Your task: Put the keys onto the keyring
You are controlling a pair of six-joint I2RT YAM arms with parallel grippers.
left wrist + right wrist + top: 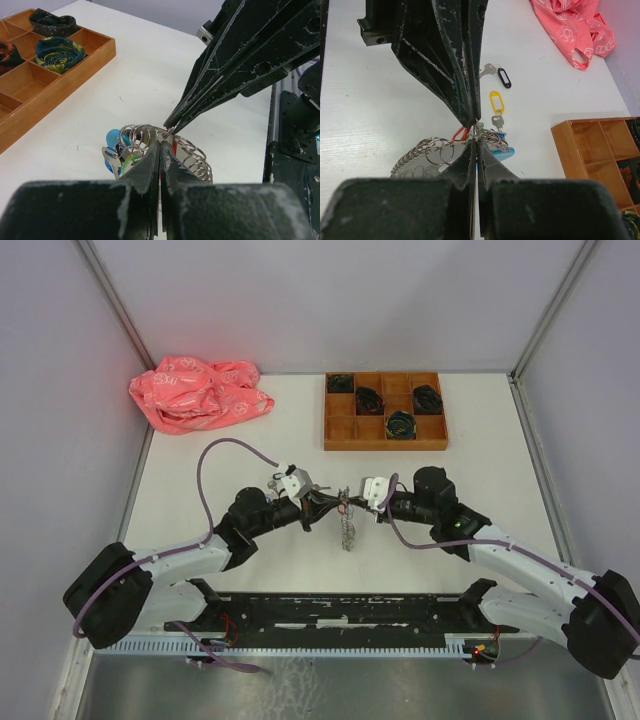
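Left hand (160,145): pinched shut at the keyring (192,152); hold unclear.
Right hand (476,142): pinched shut, tip to tip with left.
Keyring: middle of bench (480,480), at both hands' tips.
Yellow-tagged key (496,107): on bench nearby.

Both arms are stretched low over the table and bent inward at the elbows, the left arm (190,560) from the near left, the right arm (520,565) from the near right. The wrists are turned toward each other at mid-table, so that the grippers are set tip to tip. The left gripper (160,146) is pressed shut, its fingers flush; the right gripper (476,144) is likewise closed. Each is clamped on the keyring (192,155) where the tips meet.
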